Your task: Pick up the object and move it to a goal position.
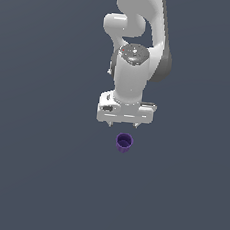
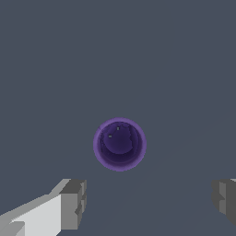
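Note:
The small dark purple cup [image 1: 124, 142] stands upright on the grey floor, its open mouth up. In the wrist view the cup [image 2: 120, 144] shows from above, round and hollow. My white gripper [image 1: 123, 124] hangs above the cup, a little behind it in the exterior view, and does not touch it. Its jaws stand wide apart and empty. In the wrist view the gripper [image 2: 150, 200] shows two grey fingertips [image 2: 73, 203], and the cup lies beyond the gap between them, not inside it.
The plain dark grey floor [image 1: 40, 179] fills both views. The white arm [image 1: 137, 39] rises behind the gripper. No other object shows.

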`<action>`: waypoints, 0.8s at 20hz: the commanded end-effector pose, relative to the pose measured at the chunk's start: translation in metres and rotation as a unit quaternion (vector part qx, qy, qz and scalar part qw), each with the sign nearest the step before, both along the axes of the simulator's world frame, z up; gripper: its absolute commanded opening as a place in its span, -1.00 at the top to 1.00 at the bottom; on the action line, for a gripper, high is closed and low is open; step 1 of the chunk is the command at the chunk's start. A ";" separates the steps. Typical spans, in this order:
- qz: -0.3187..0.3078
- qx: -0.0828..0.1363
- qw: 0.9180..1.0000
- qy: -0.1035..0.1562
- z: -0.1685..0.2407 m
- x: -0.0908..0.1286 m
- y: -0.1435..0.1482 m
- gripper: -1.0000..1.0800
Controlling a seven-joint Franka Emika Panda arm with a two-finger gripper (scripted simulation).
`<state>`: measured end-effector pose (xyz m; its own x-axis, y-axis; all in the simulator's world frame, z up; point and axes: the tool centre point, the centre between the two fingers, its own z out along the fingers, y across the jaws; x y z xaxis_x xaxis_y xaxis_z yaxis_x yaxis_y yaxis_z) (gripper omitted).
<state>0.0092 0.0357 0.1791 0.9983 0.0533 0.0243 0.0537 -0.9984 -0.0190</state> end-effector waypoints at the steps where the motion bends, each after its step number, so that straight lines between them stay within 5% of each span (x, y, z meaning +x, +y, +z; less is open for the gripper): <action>1: 0.000 0.000 1.000 0.000 0.000 0.000 0.000 -0.23; 16: -0.014 0.001 1.000 0.001 -0.004 0.002 -0.003 -0.23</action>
<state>0.0114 0.0316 0.1761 0.9993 0.0275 0.0245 0.0280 -0.9994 -0.0222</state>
